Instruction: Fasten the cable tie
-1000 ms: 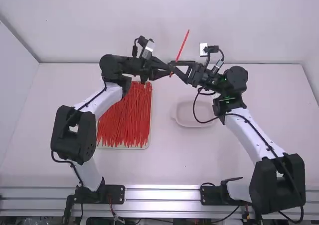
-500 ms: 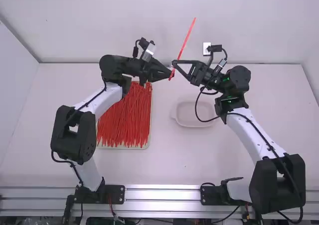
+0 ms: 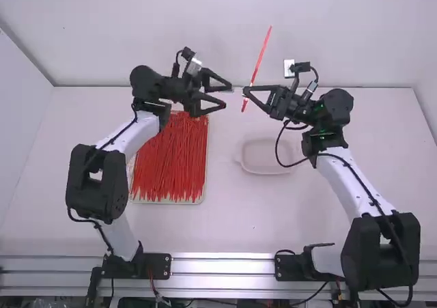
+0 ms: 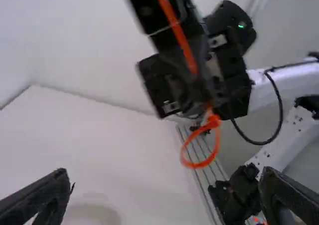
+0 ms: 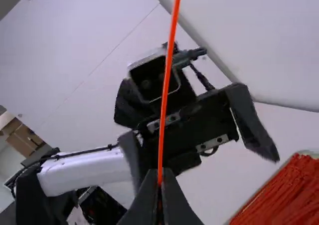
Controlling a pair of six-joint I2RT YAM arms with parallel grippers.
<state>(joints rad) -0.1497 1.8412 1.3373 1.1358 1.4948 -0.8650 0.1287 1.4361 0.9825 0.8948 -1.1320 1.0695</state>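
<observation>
1. above the far side of the white table (image 3: 225, 219), the right gripper (image 3: 246, 92) is clamped shut on a red cable tie (image 3: 258, 57), seen in the right wrist view with both fingers pressed together around the strap.
2. the tie's long tail stands up and away from the pinched fingers, rising steeply against the back wall; a small closed loop (image 4: 200, 145) of the same tie hangs just beneath the right gripper.
3. the left gripper (image 3: 226, 96) faces it from just beside, jaws spread wide and holding nothing; its two fingers sit far apart in the left wrist view, and the looped tie lies ahead of them, apart from both.
4. the tie is held in the air, between the two grippers and touching only the right one.
5. below the left arm, a heap of red ties (image 3: 174, 158) lies on a pale board (image 3: 199, 200); a shallow clear dish (image 3: 266, 168) sits on the table under the right arm.
</observation>
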